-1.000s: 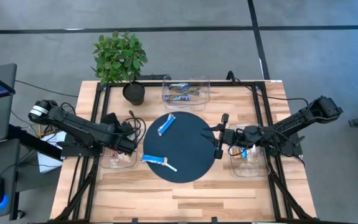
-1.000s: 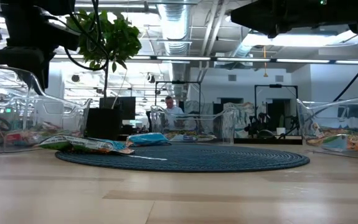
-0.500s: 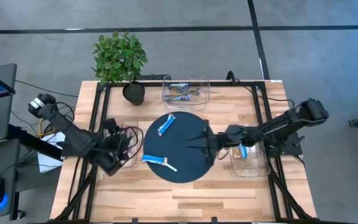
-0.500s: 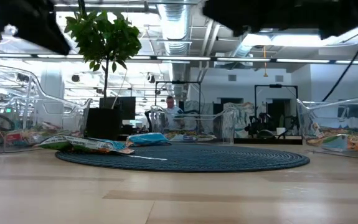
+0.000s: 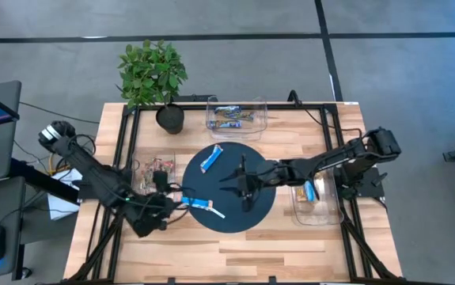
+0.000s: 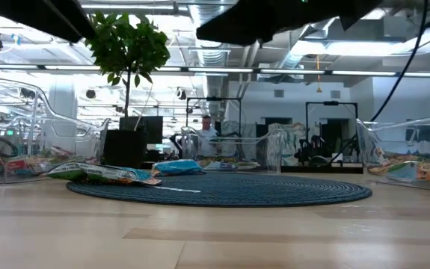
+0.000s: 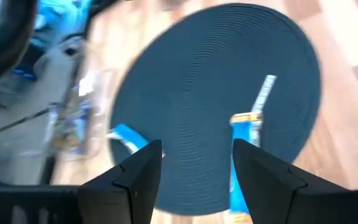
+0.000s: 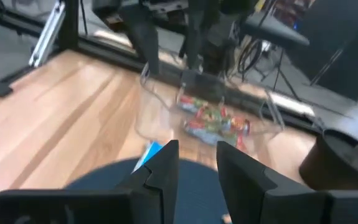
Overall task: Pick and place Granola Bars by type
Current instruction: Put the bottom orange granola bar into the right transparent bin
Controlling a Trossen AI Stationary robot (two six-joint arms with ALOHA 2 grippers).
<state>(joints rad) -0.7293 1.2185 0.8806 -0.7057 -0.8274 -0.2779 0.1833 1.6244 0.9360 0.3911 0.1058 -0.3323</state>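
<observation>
Over the round blue mat point(image 5: 229, 188), both pincers hung open and empty.
The right wrist view showed multicoloured bars point(image 8: 213, 119) inside a clear bin point(image 8: 155, 106); from above, two blue-and-white granola bars point(image 5: 211, 158) lay on the mat, left pincer point(image 5: 172, 207) beside the nearer one, right pincer point(image 5: 241, 184) mid-mat.

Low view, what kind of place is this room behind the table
Probably a robotics lab or open workshop: exposed ceiling ducts, black metal frame rigs across the floor, and a person seated at a workstation in the background.
</observation>
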